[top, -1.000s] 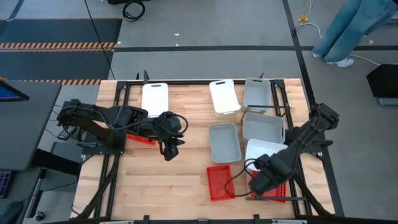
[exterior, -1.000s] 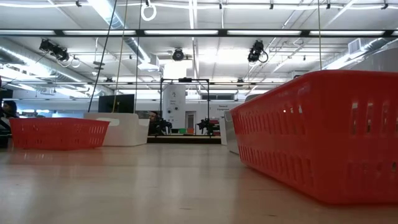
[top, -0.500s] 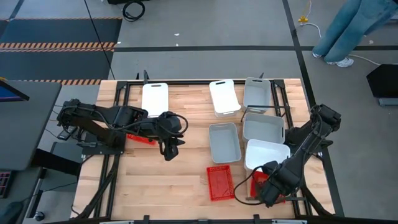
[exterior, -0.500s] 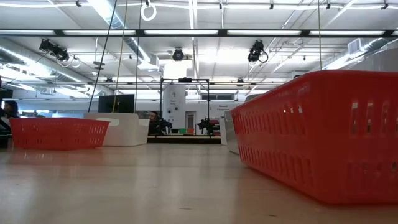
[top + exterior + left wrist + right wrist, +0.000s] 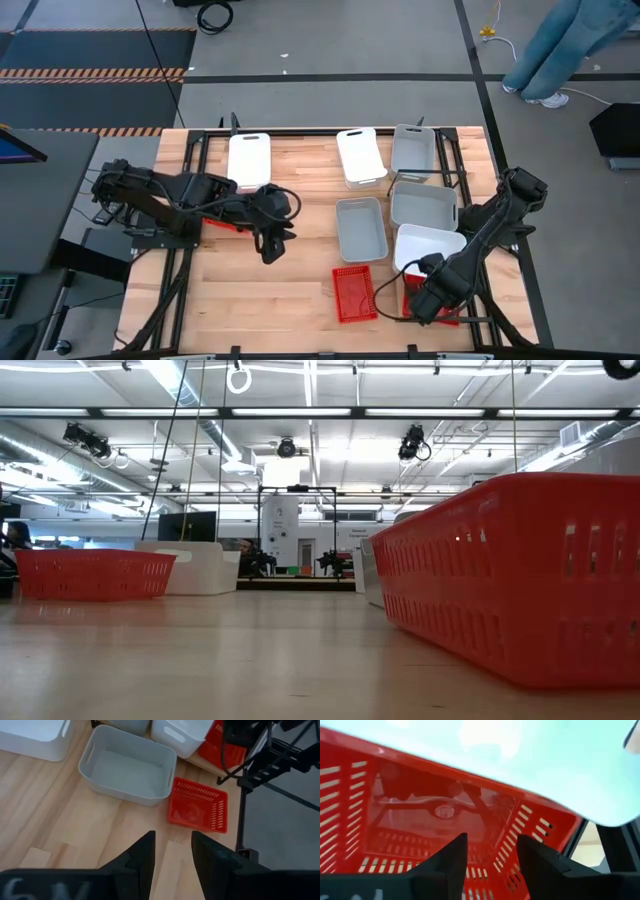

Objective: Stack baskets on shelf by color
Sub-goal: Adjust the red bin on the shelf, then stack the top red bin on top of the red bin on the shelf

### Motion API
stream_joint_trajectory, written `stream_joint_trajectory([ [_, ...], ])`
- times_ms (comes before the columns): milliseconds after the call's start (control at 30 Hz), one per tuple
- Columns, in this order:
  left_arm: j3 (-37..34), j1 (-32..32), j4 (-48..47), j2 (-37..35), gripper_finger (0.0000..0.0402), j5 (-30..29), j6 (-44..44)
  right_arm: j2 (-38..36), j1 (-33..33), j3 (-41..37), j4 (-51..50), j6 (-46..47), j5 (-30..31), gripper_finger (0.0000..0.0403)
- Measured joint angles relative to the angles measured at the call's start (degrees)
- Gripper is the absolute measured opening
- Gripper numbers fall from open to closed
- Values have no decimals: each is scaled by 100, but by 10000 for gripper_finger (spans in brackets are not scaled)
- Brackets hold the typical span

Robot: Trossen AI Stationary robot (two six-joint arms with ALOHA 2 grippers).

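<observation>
Nine baskets are not all countable here: the high view shows three white ones, three light grey ones and three red mesh-walled ones, though one red is mostly hidden. Two white baskets (image 5: 249,158) (image 5: 361,156) stand upright at the far edge of the table (image 5: 250,300), with a grey basket (image 5: 413,151) beside them; two more grey baskets (image 5: 360,228) (image 5: 423,203) and a white basket (image 5: 428,245) sit toward the right side. A red basket (image 5: 354,292) stands alone near the front edge, another red basket (image 5: 445,306) sits at the front right corner partly under the right arm, and a third red basket (image 5: 222,222) peeks out beneath the left arm. The left hand (image 5: 270,245) hangs above bare wood at mid-table, its fingers (image 5: 142,857) parted with nothing between them. The right hand (image 5: 424,300) points into the corner red basket, fingers (image 5: 455,857) apart and empty over its solid floor. Compared with a second ago, the right hand has moved lower over that basket and turned slightly; the left arm and every basket are unchanged.
</observation>
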Motion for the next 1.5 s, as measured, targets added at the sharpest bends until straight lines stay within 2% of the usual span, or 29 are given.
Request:
stream_joint_trajectory([
  [367, 0, 13, 0, 0, 133, -9, -337, 0, 11, -292, -145, -22, 60, 174],
  [967, 0, 15, 116, 0, 133, -422, -911, 0, 11, -414, -366, -1545, 377, 174],
  [1267, 0, 15, 291, 0, 133, -441, -949, -138, 43, -311, -406, -1810, -32, 174],
  [1367, 0, 14, 289, 0, 133, -492, -903, -336, 85, -84, -578, -1731, 289, 174],
  [1500, 0, 21, 161, 3, 133, -903, -657, -647, 88, 314, -972, -1460, 1024, 174],
])
